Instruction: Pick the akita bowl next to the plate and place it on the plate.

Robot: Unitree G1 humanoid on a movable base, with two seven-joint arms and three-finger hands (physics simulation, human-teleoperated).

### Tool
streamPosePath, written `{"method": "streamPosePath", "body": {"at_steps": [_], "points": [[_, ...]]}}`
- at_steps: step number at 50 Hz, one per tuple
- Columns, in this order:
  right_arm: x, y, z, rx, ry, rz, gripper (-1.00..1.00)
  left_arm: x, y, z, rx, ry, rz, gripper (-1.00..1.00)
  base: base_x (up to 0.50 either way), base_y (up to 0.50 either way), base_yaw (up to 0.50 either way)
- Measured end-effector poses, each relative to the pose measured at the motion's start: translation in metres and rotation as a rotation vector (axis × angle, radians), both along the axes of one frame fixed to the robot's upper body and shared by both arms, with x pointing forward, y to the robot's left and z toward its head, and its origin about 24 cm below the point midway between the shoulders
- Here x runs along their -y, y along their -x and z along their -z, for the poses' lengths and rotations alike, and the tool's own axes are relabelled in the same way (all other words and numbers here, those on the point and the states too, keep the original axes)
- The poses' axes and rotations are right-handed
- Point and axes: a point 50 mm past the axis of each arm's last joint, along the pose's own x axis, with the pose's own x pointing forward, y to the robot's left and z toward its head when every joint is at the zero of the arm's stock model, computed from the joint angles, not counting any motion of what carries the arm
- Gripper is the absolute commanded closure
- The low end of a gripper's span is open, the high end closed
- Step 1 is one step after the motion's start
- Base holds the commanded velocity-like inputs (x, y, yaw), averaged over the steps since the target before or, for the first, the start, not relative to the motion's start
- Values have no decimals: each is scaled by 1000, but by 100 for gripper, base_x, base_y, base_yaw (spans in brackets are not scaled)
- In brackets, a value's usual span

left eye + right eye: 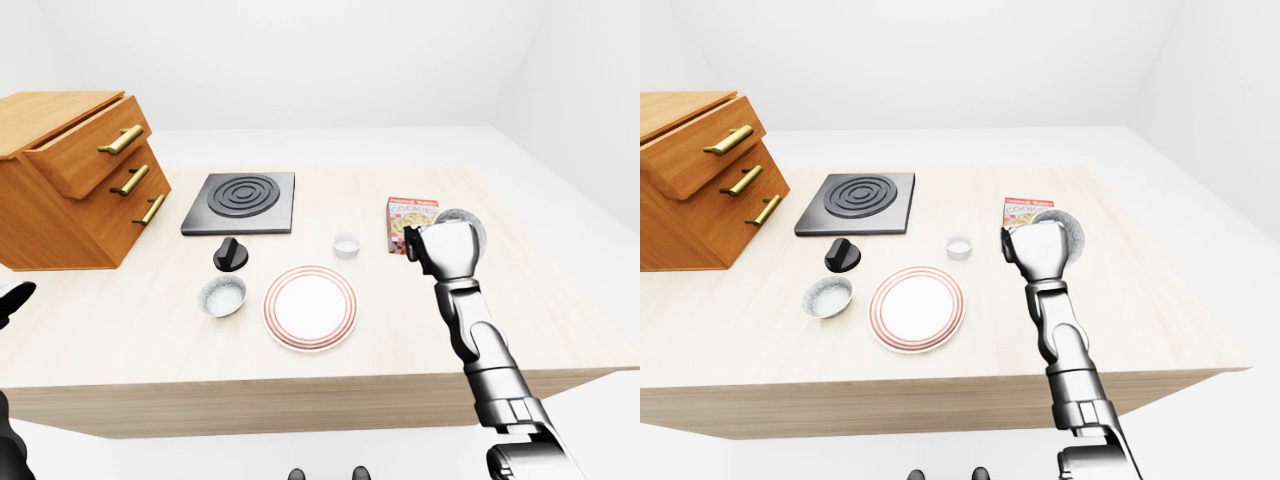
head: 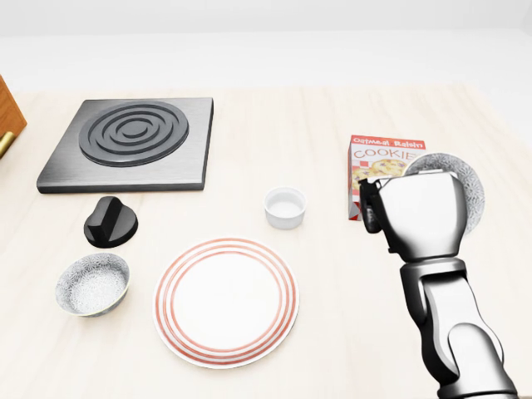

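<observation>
Right hand [image 2: 420, 218] clenched round the akita bowl [image 2: 467, 193], aloft at the plate's [image 2: 224, 301] two o'clock above the table [image 2: 274, 133]; looks light, stiff, probably slippery and breakable; rim grip seems sensible; left hand [image 1: 10, 302] unreadable.

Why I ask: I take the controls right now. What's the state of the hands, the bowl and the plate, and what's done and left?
Right hand: shut on the akita bowl, held up before the cookie box, right of the plate in the head view.
Left hand: dark shape at the left-eye view's left edge; open or shut unclear.
The plate is bare; a second speckled bowl sits left of it.
Done: grasp, lift. Left: carry over, set down, release.
</observation>
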Motion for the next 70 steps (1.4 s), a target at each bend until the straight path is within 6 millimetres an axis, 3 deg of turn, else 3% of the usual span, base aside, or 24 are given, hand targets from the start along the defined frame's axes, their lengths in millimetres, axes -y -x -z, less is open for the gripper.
{"method": "streamPosePath", "body": {"at_steps": [13, 29, 70], "points": [[-28, 3, -24, -6, 26, -77, 100, 0, -1, 2, -6, 3, 2, -100, 0, 0, 0], [-67, -1, -29, -69, 48, -164, 100, 0, -2, 2, -10, 4, 4, -100, 0, 0, 0], [-133, 13, 4, -195, 112, -312, 100, 0, -2, 4, -16, 8, 7, -100, 0, 0, 0]]}}
